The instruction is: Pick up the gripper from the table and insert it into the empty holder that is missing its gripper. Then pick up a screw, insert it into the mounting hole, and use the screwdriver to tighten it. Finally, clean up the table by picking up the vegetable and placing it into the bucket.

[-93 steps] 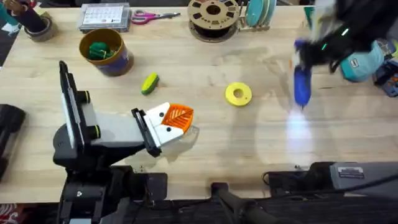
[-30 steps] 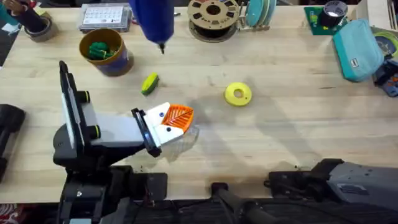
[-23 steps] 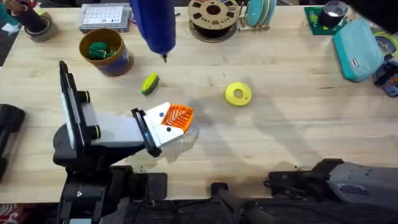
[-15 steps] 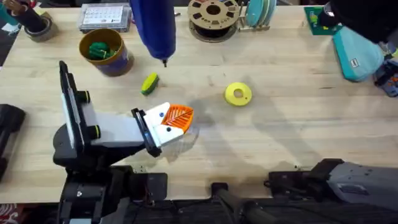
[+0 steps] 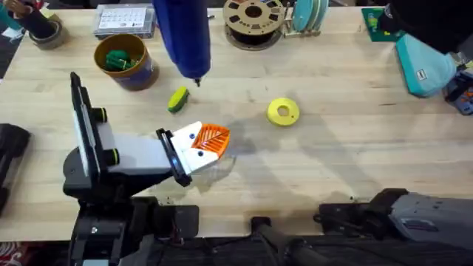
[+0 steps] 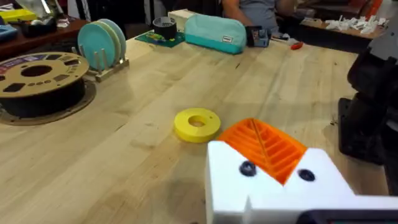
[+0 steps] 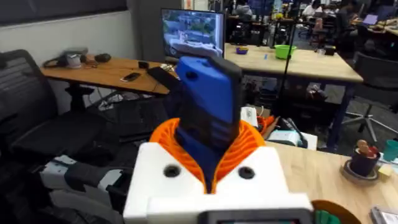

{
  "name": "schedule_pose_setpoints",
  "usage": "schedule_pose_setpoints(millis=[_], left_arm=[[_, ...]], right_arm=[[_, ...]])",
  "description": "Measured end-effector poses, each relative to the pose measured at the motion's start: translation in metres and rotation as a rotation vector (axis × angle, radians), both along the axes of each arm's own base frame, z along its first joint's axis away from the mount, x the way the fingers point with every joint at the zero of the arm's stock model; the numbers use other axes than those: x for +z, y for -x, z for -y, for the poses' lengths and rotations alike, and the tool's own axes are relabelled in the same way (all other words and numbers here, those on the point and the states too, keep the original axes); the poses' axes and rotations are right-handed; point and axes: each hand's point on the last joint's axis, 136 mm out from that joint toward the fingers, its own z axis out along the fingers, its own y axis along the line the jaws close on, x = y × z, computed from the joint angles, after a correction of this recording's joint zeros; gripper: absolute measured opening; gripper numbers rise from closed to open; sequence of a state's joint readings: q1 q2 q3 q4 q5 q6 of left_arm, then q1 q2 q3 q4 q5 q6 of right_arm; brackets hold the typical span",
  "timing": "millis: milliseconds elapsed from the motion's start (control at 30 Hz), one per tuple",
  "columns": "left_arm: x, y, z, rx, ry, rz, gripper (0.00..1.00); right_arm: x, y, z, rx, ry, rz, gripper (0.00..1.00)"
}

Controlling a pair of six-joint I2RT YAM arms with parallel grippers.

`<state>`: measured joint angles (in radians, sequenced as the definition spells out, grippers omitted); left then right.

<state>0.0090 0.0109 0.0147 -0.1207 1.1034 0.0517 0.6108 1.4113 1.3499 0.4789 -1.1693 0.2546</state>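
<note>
— What did the room look like beyond the bench?

— An open workshop: a black office chair (image 7: 37, 106) stood near a wooden desk (image 7: 102, 73), and a monitor (image 7: 191, 33) glowed against a pale wall (image 7: 62, 34).

— And farther back?

— A long light-topped table (image 7: 298, 62) with a green bowl (image 7: 285, 51) — more chairs and cluttered benches lay behind it.
</note>
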Motion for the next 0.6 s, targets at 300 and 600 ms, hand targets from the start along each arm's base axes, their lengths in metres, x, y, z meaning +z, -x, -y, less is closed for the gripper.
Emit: schedule_pose_setpoints(millis=[300,600], left_arm=[[0.000,0.000,0.000,0.000,0.000,0.000,0.013],[0.000,0.000,0.000,0.000,0.000,0.000,0.013]], right_arm=[[-0.002,0.019,-0.010,0.060,0.001,0.022,0.026],[-0.025,0.023,-0.015,0.085,0.023,0.021,0.026]])
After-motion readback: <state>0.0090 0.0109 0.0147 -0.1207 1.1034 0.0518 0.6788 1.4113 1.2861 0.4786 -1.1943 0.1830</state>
